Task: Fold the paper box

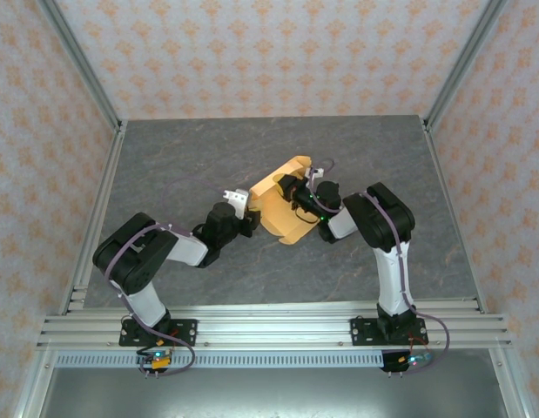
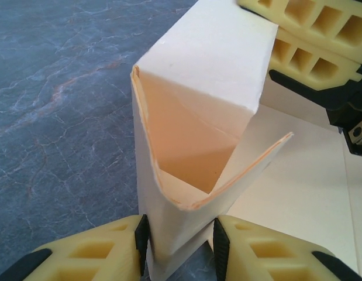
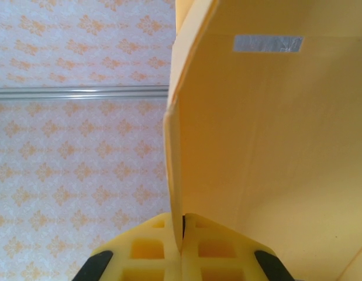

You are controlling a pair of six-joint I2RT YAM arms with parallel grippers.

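Left gripper (image 2: 179, 234) is closing around a raised corner fold of the paper box (image 1: 271, 202); right gripper (image 3: 182, 229) clamps one wall, fully closed. We locate the box at 1 o'clock of table (image 1: 182, 165) centre, partly formed, remaining flaps flat.

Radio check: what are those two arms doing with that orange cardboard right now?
Left gripper closing around raised corner of paper box. Right gripper pinching another wall. Box partly folded; no obstruction seen.
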